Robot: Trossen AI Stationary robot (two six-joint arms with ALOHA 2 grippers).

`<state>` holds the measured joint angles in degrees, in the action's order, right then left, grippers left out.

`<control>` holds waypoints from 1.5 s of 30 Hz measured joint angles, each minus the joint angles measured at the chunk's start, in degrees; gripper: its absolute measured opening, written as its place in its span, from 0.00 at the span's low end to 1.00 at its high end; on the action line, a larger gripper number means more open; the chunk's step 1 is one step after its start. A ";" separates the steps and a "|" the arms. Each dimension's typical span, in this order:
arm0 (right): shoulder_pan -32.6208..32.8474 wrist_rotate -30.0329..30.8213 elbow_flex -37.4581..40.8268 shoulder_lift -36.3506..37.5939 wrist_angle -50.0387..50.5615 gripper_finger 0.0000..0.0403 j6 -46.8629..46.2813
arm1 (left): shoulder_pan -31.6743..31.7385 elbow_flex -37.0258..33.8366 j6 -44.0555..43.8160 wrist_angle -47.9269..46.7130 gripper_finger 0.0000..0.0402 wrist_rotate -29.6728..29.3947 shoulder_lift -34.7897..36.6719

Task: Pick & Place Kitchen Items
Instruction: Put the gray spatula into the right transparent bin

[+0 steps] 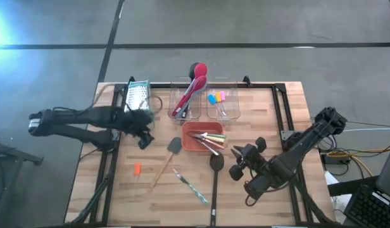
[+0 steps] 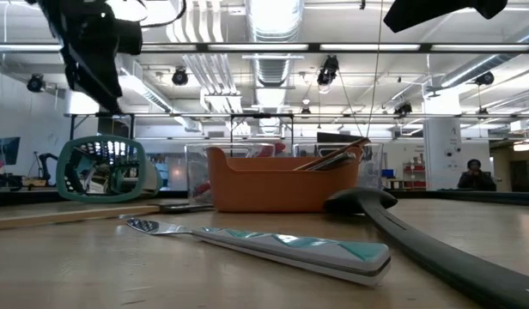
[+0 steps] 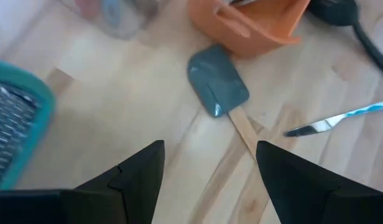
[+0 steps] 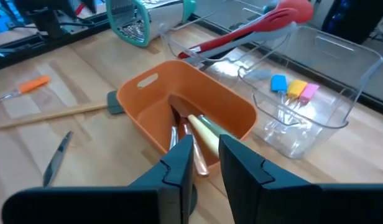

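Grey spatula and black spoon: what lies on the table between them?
High view: the teal-handled knife lies between the grey spatula and black spoon, below the orange tray.

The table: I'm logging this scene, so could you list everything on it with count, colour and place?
Box grater: one, metal with teal trim, far left.
Clear tubs: two, far middle; left one holds red and grey utensils, right one holds blue, yellow, pink pieces.
Orange tray: one, centre, holding light-handled tools.
Grey spatula: one, wooden handle, left of tray.
Black spoon: one, near middle.
Knife: one, teal-patterned handle, near middle.
Orange piece: one, near left.
Left gripper: open, beside grater.
Right gripper: nearly shut, empty, right of tray.
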<state>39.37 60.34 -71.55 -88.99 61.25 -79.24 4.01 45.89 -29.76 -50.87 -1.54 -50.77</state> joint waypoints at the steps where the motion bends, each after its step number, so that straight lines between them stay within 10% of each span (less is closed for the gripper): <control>1: -0.24 0.00 0.00 0.00 0.02 0.19 0.08 | -1.46 -1.33 -2.17 1.47 0.65 -0.76 -0.45; 17: -2.89 -0.15 -0.13 0.13 0.02 0.17 5.05 | -19.94 -6.52 -32.85 13.82 0.65 -9.75 -14.97; 45: -2.90 -0.39 -0.04 0.09 -0.21 0.20 5.33 | -20.95 -1.99 -28.89 23.71 0.65 -10.04 -36.11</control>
<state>36.47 59.94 -71.59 -88.90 61.04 -73.91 -16.95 43.90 -58.65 -27.16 -11.58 -86.88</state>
